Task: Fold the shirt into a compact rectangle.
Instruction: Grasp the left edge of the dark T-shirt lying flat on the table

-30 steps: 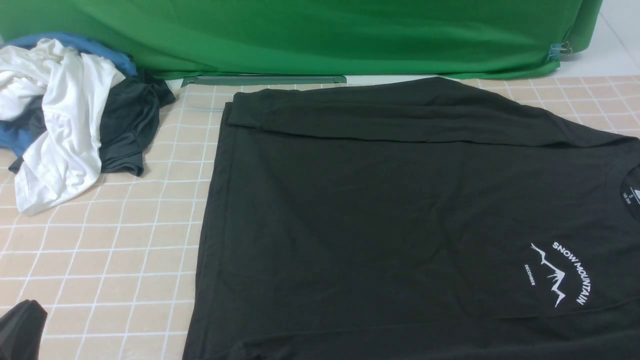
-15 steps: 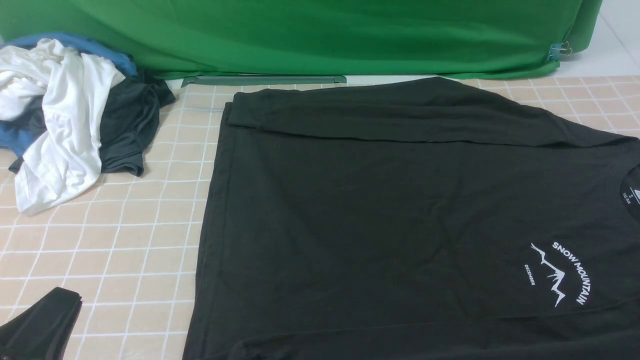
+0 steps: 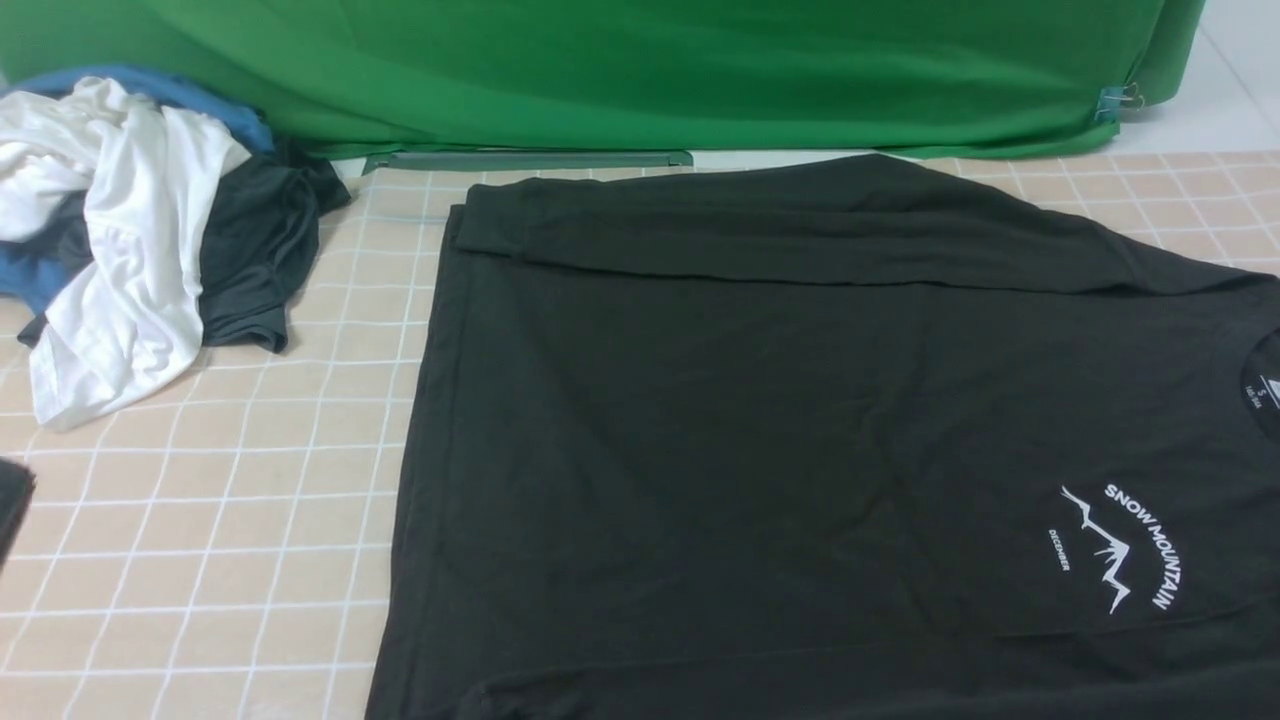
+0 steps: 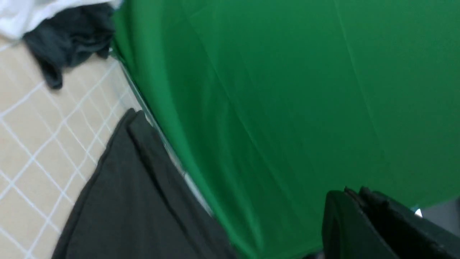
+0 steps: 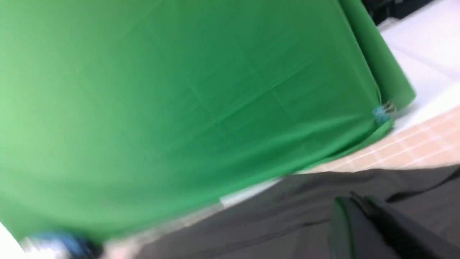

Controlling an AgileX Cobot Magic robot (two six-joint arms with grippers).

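A large black cotton T-shirt [image 3: 760, 450] with a white mountain print lay flat over the middle and right of the tiled tabletop [image 3: 250, 500], far side folded in; the left fingers [image 4: 345, 223] and right fingers [image 5: 345, 226] were pressed together, empty, so folding neatly probably meant pinching the near edge evenly.

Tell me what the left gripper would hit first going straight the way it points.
Probably the green backdrop: in the wrist view it fills everything ahead of the left gripper. Depth is unclear.
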